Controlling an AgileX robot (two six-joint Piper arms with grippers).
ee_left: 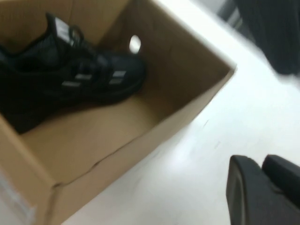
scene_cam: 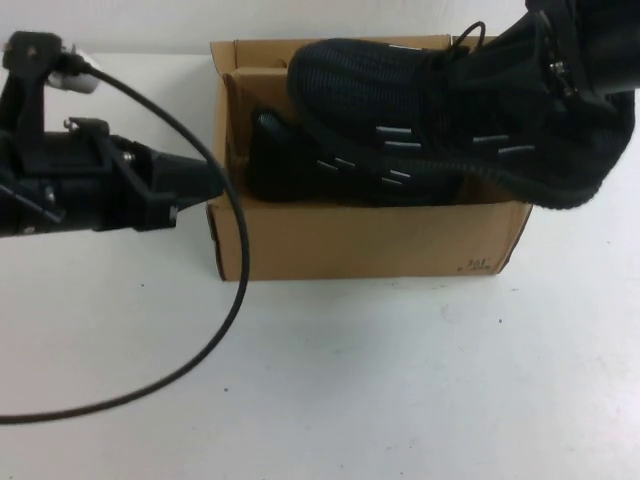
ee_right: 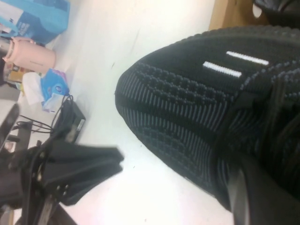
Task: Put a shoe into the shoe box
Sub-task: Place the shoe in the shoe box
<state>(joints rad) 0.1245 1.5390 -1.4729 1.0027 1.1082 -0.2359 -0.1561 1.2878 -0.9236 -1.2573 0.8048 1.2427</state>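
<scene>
1. High view: the right gripper (scene_cam: pixel 560 50) comes in from the upper right, jaws clenched on the collar of the shoe (scene_cam: pixel 450 110), which hangs tilted over the open shoe box (scene_cam: pixel 370 240). Its heel juts past the box's right end wall. A second shoe (scene_cam: pixel 330 170) already lies inside. The left gripper (scene_cam: pixel 195 190) sits just beside the box's left end, apparently not gripping it.
2. Left wrist view: the left gripper's jaws are pressed together on nothing, above bare tabletop (ee_left: pixel 234 117). The second shoe lies along one side of the box, leaving open floor beside it.
3. Right wrist view: the toe of the held shoe fills the frame above the tabletop.
4. Risks: lowered as it hangs, the heel could catch the end wall and tip or shove the box; it may also land on its twin.
</scene>
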